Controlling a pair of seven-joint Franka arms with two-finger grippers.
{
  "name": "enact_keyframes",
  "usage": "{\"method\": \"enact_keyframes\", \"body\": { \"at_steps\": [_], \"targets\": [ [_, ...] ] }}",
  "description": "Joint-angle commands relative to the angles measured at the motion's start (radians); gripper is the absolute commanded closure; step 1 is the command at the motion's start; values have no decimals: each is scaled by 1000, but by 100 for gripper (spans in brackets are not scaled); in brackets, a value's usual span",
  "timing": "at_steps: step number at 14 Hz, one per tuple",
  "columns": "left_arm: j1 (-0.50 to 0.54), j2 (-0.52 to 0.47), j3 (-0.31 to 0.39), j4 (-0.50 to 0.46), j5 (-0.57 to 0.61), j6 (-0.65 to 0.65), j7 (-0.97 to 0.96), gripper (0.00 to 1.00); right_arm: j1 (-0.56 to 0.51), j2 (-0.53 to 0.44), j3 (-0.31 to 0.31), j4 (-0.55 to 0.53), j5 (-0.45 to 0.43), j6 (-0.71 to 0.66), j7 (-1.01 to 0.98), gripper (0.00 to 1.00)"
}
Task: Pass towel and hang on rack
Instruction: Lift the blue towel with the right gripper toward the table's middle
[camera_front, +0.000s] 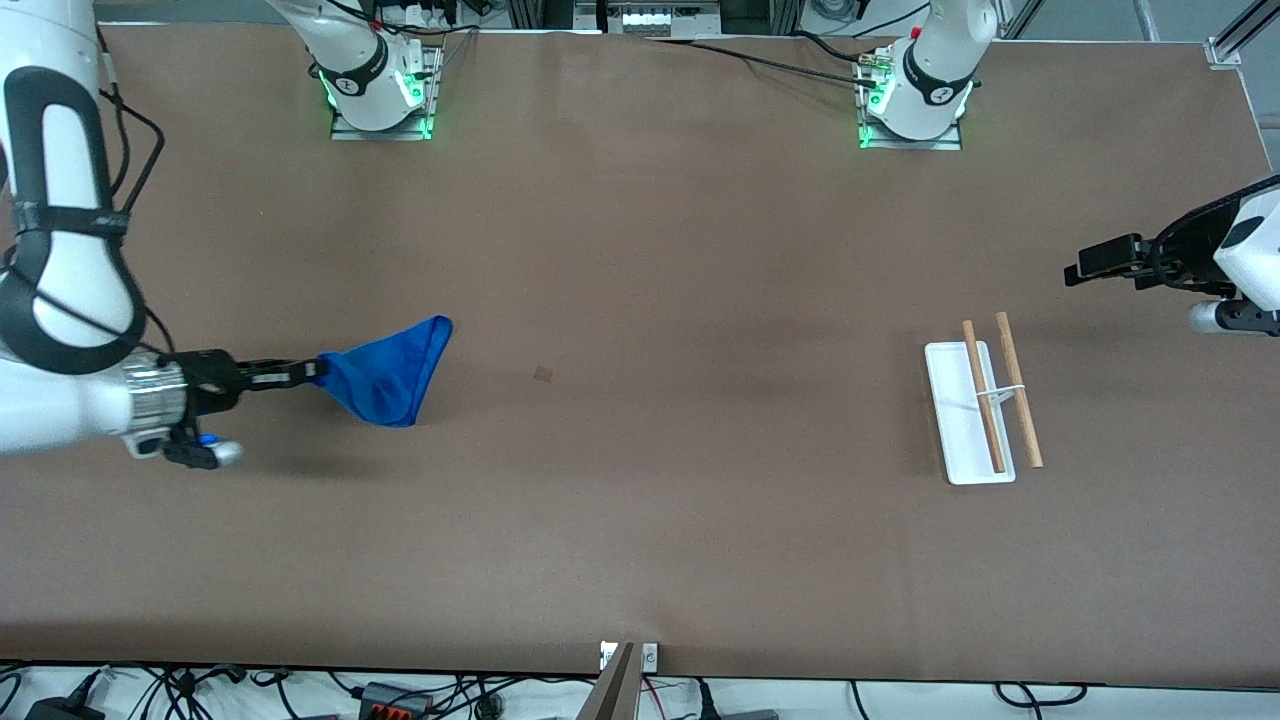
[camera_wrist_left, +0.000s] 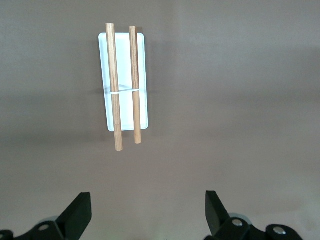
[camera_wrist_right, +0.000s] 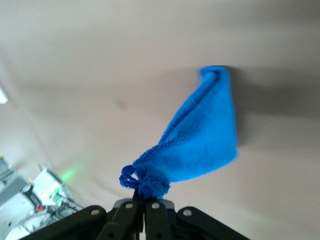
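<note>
The bright blue towel (camera_front: 385, 372) hangs from my right gripper (camera_front: 312, 371), which is shut on one bunched corner and holds it above the table toward the right arm's end. In the right wrist view the towel (camera_wrist_right: 202, 145) fans out from the closed fingertips. The rack (camera_front: 985, 405), a white base with two wooden rods, stands toward the left arm's end. My left gripper (camera_front: 1075, 270) is open and empty in the air, beside the rack and higher than it. The left wrist view shows the rack (camera_wrist_left: 124, 85) with nothing on it.
A small dark mark (camera_front: 543, 374) lies on the brown table between towel and rack. The arms' bases (camera_front: 380, 90) stand along the edge farthest from the front camera. Cables run along the nearest edge.
</note>
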Motion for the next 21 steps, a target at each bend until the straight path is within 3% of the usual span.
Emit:
{"method": "enact_keyframes", "body": {
  "at_steps": [1,3,6,8,12,16,21],
  "targets": [
    [2,5,-2,20,-9,-16,20,0,-11,18,165,85,9,-13,26,100],
    [0,5,-3,20,-2,-16,21,0,-11,18,277,98,9,42,135,100],
    [-57,6,-19,49,108,-25,18,0,-11,21,444,98,10,160,265,100],
    [-52,23,-19,66,110,-45,23,0,-10,24,506,97,62,237,275,100],
    [-49,31,-17,68,113,-68,29,0,100,24,521,97,189,421,315,100],
    [-48,55,-17,66,121,-85,26,0,225,24,521,97,197,637,370,100],
    [-57,86,-19,66,120,-121,27,0,332,30,520,97,237,791,370,100]
  ]
}}
